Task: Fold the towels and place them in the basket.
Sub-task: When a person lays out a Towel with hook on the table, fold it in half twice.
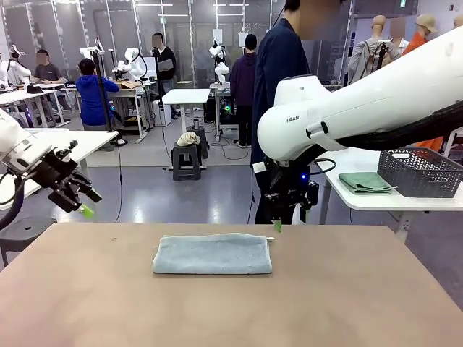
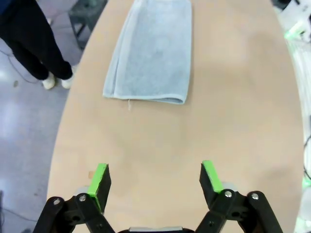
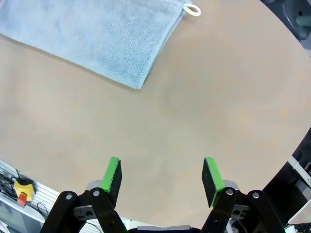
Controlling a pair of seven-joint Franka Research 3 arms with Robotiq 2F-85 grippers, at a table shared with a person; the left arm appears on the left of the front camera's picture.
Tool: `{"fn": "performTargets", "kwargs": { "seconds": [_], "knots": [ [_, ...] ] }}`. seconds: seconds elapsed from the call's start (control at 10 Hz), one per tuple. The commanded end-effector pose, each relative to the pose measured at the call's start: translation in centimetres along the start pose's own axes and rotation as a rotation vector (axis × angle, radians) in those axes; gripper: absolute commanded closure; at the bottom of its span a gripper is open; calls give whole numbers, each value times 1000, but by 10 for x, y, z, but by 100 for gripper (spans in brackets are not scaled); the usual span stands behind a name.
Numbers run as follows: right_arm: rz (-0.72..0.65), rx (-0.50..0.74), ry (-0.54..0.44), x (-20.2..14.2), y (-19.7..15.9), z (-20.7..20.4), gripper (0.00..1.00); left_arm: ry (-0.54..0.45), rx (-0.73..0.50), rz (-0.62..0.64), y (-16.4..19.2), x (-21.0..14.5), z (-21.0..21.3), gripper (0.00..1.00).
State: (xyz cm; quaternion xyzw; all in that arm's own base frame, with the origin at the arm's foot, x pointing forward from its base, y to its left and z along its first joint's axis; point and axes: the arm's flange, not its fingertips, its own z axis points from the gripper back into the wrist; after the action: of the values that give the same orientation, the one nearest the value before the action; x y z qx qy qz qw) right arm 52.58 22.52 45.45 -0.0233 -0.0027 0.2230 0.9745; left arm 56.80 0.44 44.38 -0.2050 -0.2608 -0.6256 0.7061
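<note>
Pale blue-grey folded terry towel [image 1: 212,254] lies flat mid tan table [image 1: 362,303].
We see left gripper [image 2: 154,167], right gripper [image 3: 161,162] over that table, jaws apart, empty; towel likely light, floppy: pinch short-edge corners.

The towel [image 3: 97,34] runs past the right wrist view's top edge; the basket [image 1: 419,173] is cropped by the front view's right edge.

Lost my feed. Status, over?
Left gripper, right gripper open, empty. Towel folded, flat on table. Basket on side table, right. Nothing blocking towel.
</note>
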Motion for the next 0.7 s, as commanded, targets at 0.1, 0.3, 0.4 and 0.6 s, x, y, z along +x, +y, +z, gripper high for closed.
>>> {"fn": "performTargets", "kwargs": {
  "seconds": [0.1,0.3,0.4,0.6],
  "knots": [
    [21,-8,0,0,-1,1,17,0,0,0,0,0,0,7],
    [21,-8,0,0,-1,1,17,0,0,0,0,0,0,7],
    [21,-8,0,0,-1,1,17,0,0,0,0,0,0,7],
    [1,0,0,0,0,0,17,0,0,0,0,0,0,7]
  ]
}}
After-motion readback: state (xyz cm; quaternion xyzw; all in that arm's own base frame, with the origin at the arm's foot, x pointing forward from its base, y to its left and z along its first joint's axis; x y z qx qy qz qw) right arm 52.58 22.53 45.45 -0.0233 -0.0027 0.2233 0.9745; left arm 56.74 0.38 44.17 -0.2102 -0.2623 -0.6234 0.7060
